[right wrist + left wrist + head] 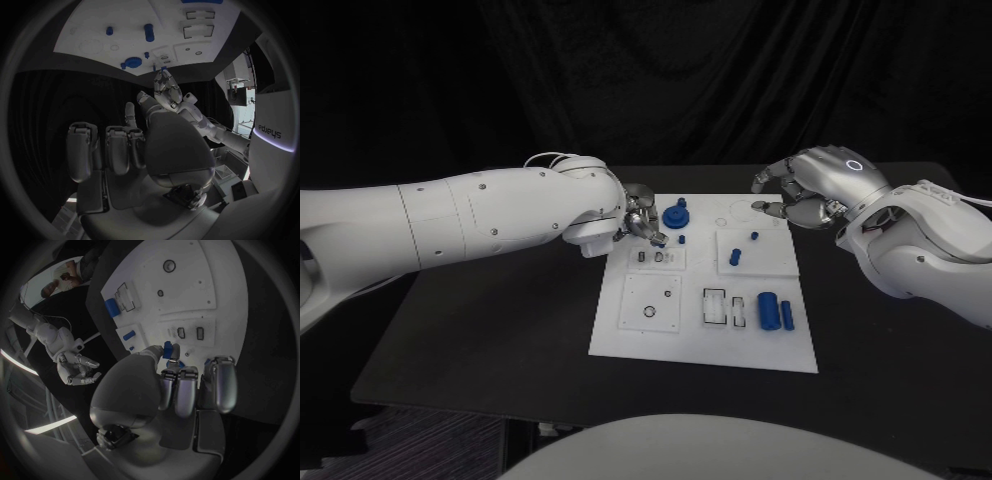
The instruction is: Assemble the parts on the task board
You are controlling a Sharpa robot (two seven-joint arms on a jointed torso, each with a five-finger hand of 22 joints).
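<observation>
The white task board (pixel 705 345) lies flat in the middle of the black tabletop (pixel 473 350), its long side running away from the robot. Near its far edge lies a blue round part with a small blue peg behind it, and just beside it, on the left, the left hand (pixel 640 218) reaches in over the board's far left corner. Its fingertips (pixel 656 238) point down at the board close to that part; the left wrist view shows a small blue piece (pixel 167 346) at the tips of the thumb and a finger, but whether it is actually pinched cannot be told, and the other fingers (pixel 178 390) lie curled side by side. Further in, a small blue peg (pixel 734 257) and a tiny blue piece (pixel 754 236) sit in the recessed square on the board's right half, two small dark slots (pixel 652 257) lie on the left half, and a dark ring (pixel 649 312) rests in the near left square. At the near right, a large blue cylinder (pixel 769 311) and a slimmer blue pin (pixel 789 316) lie side by side, next to two rectangular cut-outs (pixel 715 306). The right hand (pixel 808 193) hovers above the board's far right corner, holding nothing, its fingers loosely bent and apart, clear of the surface.
</observation>
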